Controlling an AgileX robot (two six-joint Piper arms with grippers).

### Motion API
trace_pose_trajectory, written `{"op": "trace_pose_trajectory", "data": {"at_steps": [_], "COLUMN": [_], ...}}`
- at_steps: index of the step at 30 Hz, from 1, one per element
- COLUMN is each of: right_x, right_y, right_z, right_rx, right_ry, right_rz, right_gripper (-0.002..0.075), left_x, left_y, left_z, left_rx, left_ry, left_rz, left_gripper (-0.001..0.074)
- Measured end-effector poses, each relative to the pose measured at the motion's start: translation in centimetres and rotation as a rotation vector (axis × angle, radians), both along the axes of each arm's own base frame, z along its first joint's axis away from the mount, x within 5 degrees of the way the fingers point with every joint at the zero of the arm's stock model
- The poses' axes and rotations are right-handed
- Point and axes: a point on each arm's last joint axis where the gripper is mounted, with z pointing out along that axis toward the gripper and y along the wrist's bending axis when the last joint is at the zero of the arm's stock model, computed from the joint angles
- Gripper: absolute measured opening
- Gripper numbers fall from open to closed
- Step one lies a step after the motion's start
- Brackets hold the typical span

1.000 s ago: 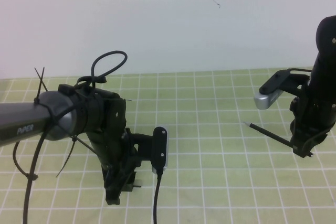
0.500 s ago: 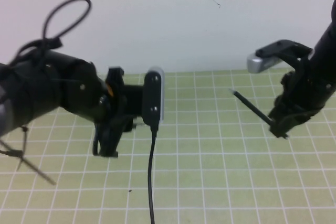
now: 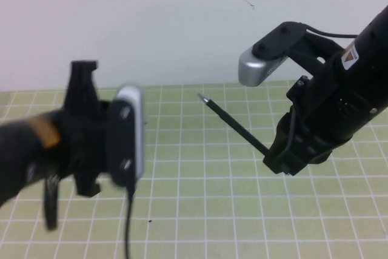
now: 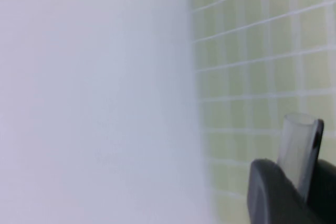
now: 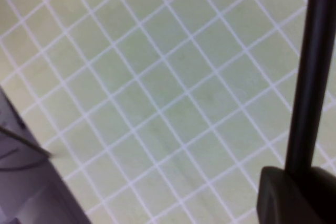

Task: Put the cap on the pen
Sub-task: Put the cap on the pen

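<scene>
Right hand (image 3: pixel 274 161) raised above the right half of the table, closed on the back end of the thin, straight black stick pen (image 3: pixel 233 125); pen slanting up and toward the left, silver pointed tip leading, held in the air well clear of the surface. In the right wrist view, same black shaft (image 5: pixel 310 72) rising out of the dark fingers (image 5: pixel 286 195) that clamp it, grid passing far below. Left hand (image 4: pixel 294 192) lifted over the left half of the table, closed on a short, translucent-grey tubular cap (image 4: pixel 296 148) that stands between its dark fingers with the open mouth pointing outward; in the high view this hand mostly hidden behind its own blurred black wrist and the silver-edged camera block (image 3: pixel 128 134), so grip readable only from the left wrist view. Pen tip and left arm apart, with bare grid showing between them. Table (image 3: pixel 200 210) covered in a pale green mat ruled with white lines into squares, a tiny dark speck (image 3: pixel 150 221) lying on it near the front. Behind, a plain white wall (image 3: pixel 157 22) meeting the far edge of the mat, a thin dark scratch running across its upper part. Open mat across the middle and front, both arms held up off it.
</scene>
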Motion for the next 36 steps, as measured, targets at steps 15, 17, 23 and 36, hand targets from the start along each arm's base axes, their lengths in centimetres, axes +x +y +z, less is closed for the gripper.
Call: {"op": "trace_pose_trajectory", "data": {"at_steps": [15, 17, 23, 36], "right_x": [-5.1, -5.8, -7.0, -6.6], "right_y": [2.1, 2.2, 1.8, 2.2], "right_z": [-4.2, -4.0, -2.9, -3.7], "right_rx": [0.012, 0.029, 0.054, 0.04], "right_ry": [0.215, 0.226, 0.194, 0.208], "right_rz": [0.115, 0.126, 0.159, 0.18], "right_gripper": [0.0057, 0.0057, 0.0057, 0.0057], "left_x": [-6.0, -6.3, -6.5, -7.7], "left_y": [1.4, 1.0, 0.7, -0.4], "left_z": [-2.0, -2.3, -2.5, -3.4], "left_rx": [-0.109, -0.087, -0.048, 0.018], "left_ry": [-0.244, -0.223, -0.215, -0.147], "left_rz": [-0.073, -0.104, -0.136, -0.246], "left_gripper": [0.0001, 0.0001, 0.0001, 0.0001]}}
